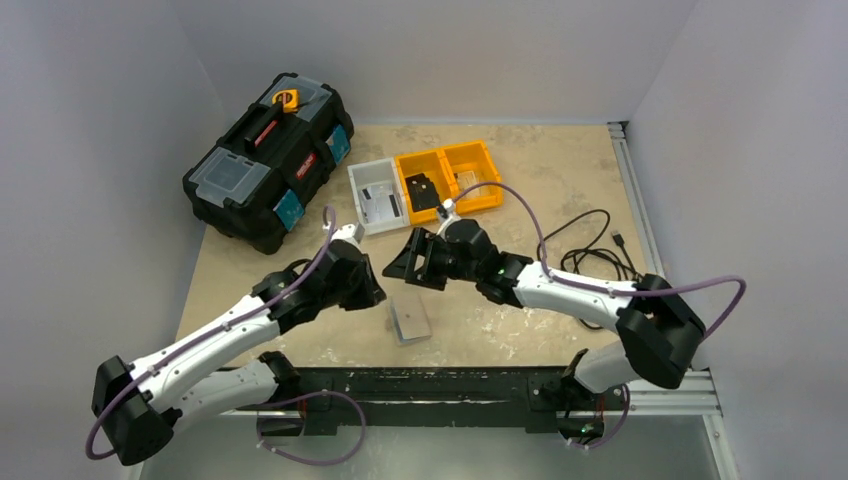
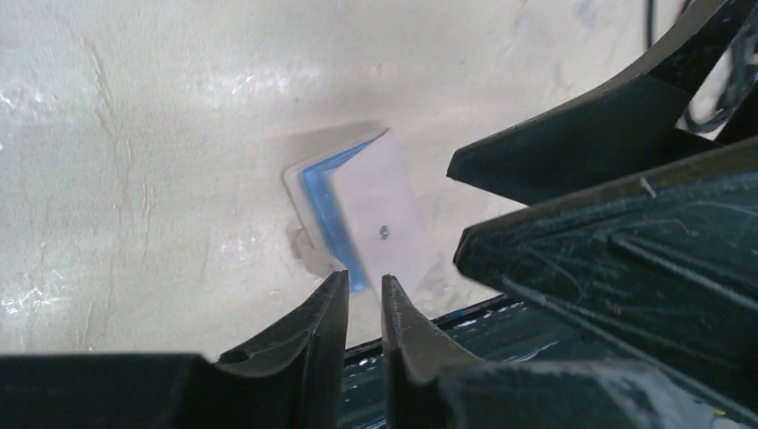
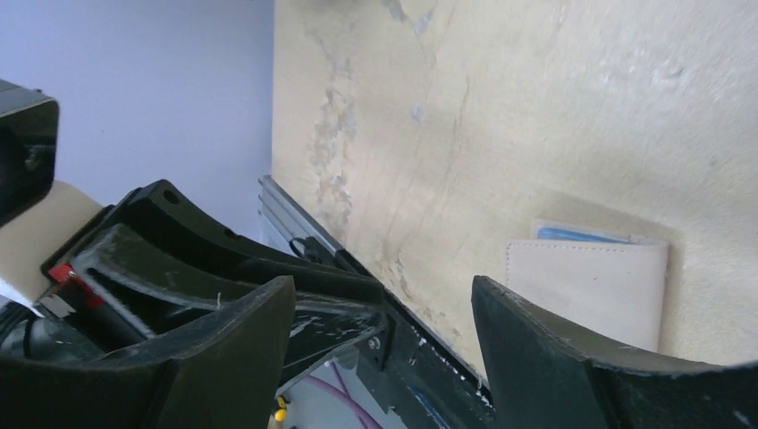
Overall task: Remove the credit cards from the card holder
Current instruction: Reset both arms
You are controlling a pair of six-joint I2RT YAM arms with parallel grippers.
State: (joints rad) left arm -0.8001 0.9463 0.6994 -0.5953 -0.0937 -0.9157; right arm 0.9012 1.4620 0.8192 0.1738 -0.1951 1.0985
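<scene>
Along the near edge of the counter (image 1: 560, 180) a black rail (image 1: 450, 385) is seen, with both arm bases bolted to it. Just beyond it the card holder (image 1: 410, 318) is found lying flat and skewed on the counter, touched by neither arm. A blue strip (image 2: 326, 214) is shown along two of its edges; whether this is one of the credit cards cannot be told.

The left jaws are held just left of the holder, parted by only a narrow slit, with nothing between them. The right jaws are held just behind the holder, spread wide and empty, pointing toward the left arm (image 1: 300, 290). The two sets of jaws are close together but apart.

Bare counter is left on both sides of the holder. Farther right a black cable (image 1: 600, 250) is coiled. Toward the back, a grey bin (image 1: 375, 195) and yellow bins (image 1: 450, 178) are set side by side. A black toolbox (image 1: 268, 160) is placed at the far left against the wall. Its red label (image 1: 305, 165) is too small to be read.
</scene>
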